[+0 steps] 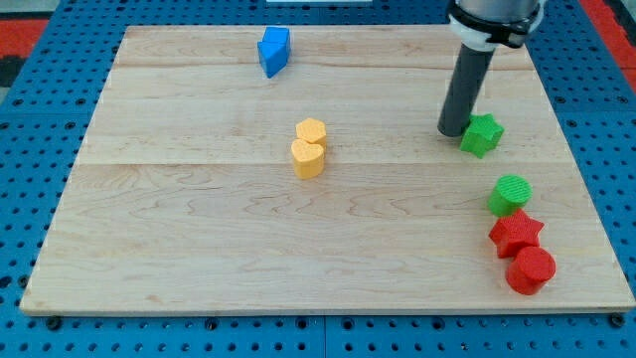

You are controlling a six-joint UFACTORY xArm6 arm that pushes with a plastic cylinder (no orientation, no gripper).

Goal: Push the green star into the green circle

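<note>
The green star (482, 134) lies at the view's right, in the upper half of the wooden board (199, 249). The green circle (510, 194) lies below it and slightly to the right, a short gap apart. My tip (453, 131) stands on the board right against the star's left side, touching or nearly touching it. The dark rod rises from there to the arm at the view's top.
A red star (516, 234) lies directly below the green circle, touching it, and a red circle (531, 270) lies below that. Two yellow blocks (309, 147) sit together near the middle. Two blue blocks lie together at the top.
</note>
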